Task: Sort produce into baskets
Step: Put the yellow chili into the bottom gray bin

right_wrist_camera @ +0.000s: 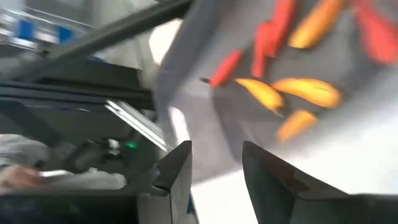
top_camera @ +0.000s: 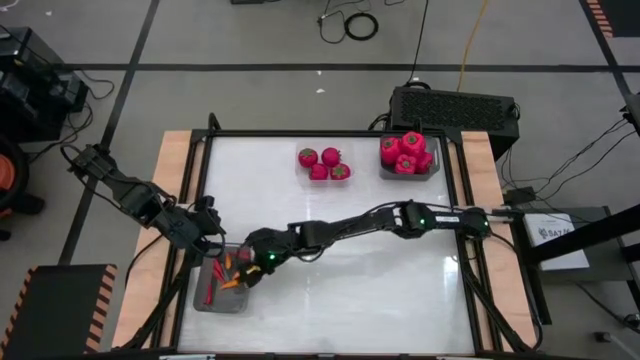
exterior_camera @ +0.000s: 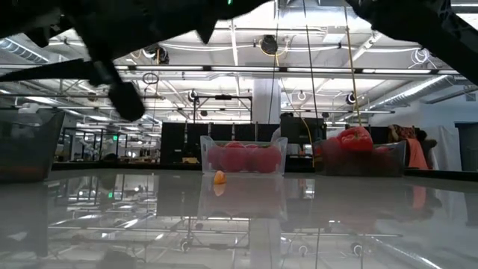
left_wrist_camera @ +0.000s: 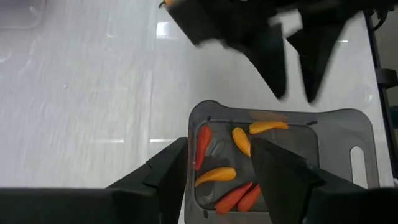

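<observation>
- From where I stand, the peppers (left_wrist_camera: 231,174) look well in hand: several orange and red ones lie in the near-left grey basket (top_camera: 222,297), by the tabletop's (top_camera: 400,290) front-left corner.
- The right tool (top_camera: 243,270) reaches across and hangs just over that basket. Its fingers stand slightly apart with nothing between them, so I'd guess it has just let a pepper go.
- The left tool (top_camera: 212,232) waits just beside the same basket, jaws partly open and empty.
- The far-right basket (top_camera: 408,168) holds a heap of red bell peppers, piled above its rim.
- Four tomatoes (top_camera: 324,164) sit in a clear basket near the far edge, just left of that basket. These are already sorted.
- The low view shows a small orange piece (exterior_camera: 219,178) lying loose, near those tomatoes; I can't find it from above.
- So I'd say the sorting is well past halfway, with that stray piece remaining.
</observation>
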`<action>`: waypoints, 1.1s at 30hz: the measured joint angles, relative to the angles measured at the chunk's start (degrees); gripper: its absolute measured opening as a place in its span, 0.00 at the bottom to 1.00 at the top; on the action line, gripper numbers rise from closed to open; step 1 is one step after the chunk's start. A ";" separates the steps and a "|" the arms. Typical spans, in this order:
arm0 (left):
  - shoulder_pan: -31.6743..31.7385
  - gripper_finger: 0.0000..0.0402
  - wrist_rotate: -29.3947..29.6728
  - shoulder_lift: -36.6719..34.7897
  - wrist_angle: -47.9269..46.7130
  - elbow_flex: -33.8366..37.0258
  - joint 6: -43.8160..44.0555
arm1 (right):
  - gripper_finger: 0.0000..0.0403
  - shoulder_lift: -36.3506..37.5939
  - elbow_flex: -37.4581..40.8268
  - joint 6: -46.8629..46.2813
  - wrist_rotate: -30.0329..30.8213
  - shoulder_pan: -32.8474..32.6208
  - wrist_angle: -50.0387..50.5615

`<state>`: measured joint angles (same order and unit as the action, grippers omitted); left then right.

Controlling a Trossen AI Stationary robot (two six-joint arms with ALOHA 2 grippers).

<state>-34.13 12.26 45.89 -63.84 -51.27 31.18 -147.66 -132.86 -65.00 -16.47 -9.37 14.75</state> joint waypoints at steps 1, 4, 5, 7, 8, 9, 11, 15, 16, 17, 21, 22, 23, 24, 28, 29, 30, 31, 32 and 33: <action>0.00 0.45 0.01 0.00 0.17 0.00 0.03 | 0.33 1.02 0.00 1.11 0.02 0.17 3.64; 0.00 0.45 0.01 0.00 0.31 0.00 0.83 | 0.32 4.61 0.00 3.48 2.10 0.66 15.96; 0.00 0.45 0.02 0.00 0.32 0.00 1.19 | 0.31 5.83 0.00 3.82 3.91 0.73 20.38; 0.00 0.45 0.03 0.00 0.33 0.00 1.44 | 0.31 8.03 -0.04 3.80 8.77 0.77 28.18; 0.00 0.45 0.03 0.00 0.33 0.00 1.51 | 0.31 8.99 -0.04 3.17 11.71 0.74 32.29; 0.00 0.45 0.03 0.00 0.33 0.02 1.53 | 0.31 9.61 -0.04 2.29 14.39 0.74 36.21; 0.00 0.45 0.03 0.00 0.35 0.02 1.56 | 0.31 10.17 -0.07 -0.42 18.65 0.87 43.01; 0.02 0.45 0.38 0.13 0.39 0.02 2.96 | 0.34 9.56 0.00 -4.27 21.34 1.25 53.94; 0.02 0.45 0.41 0.15 0.40 0.02 2.99 | 0.35 9.19 -0.01 -4.64 21.46 1.36 55.73; 0.02 0.45 0.44 0.17 0.40 0.02 3.01 | 0.37 8.72 -0.02 -4.75 21.43 1.52 57.35; 0.50 0.45 0.87 0.24 0.42 0.04 3.15 | 0.47 6.90 0.01 -4.46 20.71 2.17 59.29; 0.88 0.45 0.93 0.24 0.42 0.04 3.43 | 0.50 6.83 0.06 -4.24 20.61 2.36 59.52; 1.28 0.45 0.95 0.24 0.42 0.04 3.74 | 0.52 6.81 0.07 -3.64 20.63 2.63 59.54; 1.66 0.45 0.97 0.24 0.42 0.04 4.15 | 0.55 6.70 0.02 -3.18 20.71 2.94 59.37; 2.63 0.45 0.67 0.24 0.42 0.04 4.52 | 0.63 5.69 -0.04 -2.76 21.04 3.82 61.03; 2.76 0.45 0.31 0.25 0.44 0.04 4.55 | 0.64 5.19 -0.02 -2.41 21.03 3.97 60.64; 2.80 0.45 0.27 0.26 0.42 0.04 4.55 | 0.64 4.84 0.02 -1.86 20.70 4.17 60.25; 2.89 0.45 0.25 0.26 0.42 0.04 4.57 | 0.64 4.24 0.02 -1.59 20.58 4.20 60.07; 3.01 0.45 0.23 0.26 0.42 0.04 4.67 | 0.64 3.98 0.02 -1.44 20.34 4.21 59.98; 2.99 0.45 0.23 0.26 0.44 0.04 4.95 | 0.64 3.89 0.04 -1.11 19.68 4.33 59.89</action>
<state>-31.14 12.49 46.15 -63.40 -51.22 36.13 -143.77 -132.81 -66.11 3.21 -5.03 74.64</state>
